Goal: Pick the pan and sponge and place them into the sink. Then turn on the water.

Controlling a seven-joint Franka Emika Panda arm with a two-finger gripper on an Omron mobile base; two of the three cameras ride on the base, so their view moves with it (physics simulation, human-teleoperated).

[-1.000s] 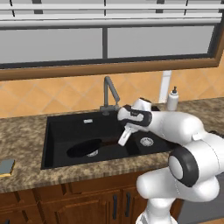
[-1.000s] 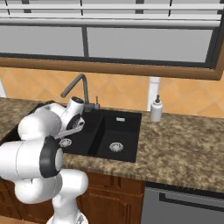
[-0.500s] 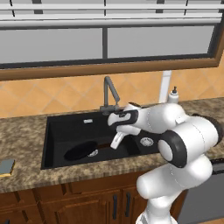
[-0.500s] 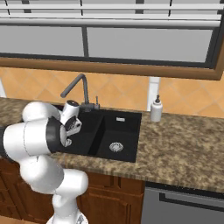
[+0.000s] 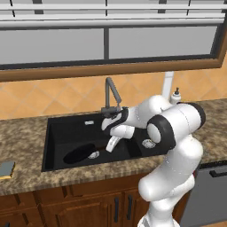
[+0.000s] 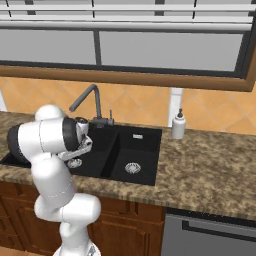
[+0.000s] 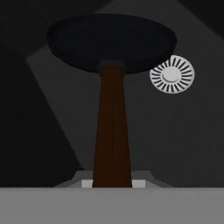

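Gripper [image 5: 110,145]: we see it clamped on the pan's handle
Pan [image 5: 79,153]: in the sink's [image 5: 66,128] wide basin

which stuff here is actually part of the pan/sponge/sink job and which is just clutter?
Part of the job:
- pan, low in the sink's wide basin, handle gripped by the hand
- sponge, on the counter left of the sink
- sink
- faucet, for the water

Just lying about:
- soap bottle on the counter
- white pipe beside it

Black pan [image 5: 80,153] (brown handle), matte black sink [image 5: 66,128], yellow sponge [image 5: 6,169], speckled counter [image 5: 26,133]
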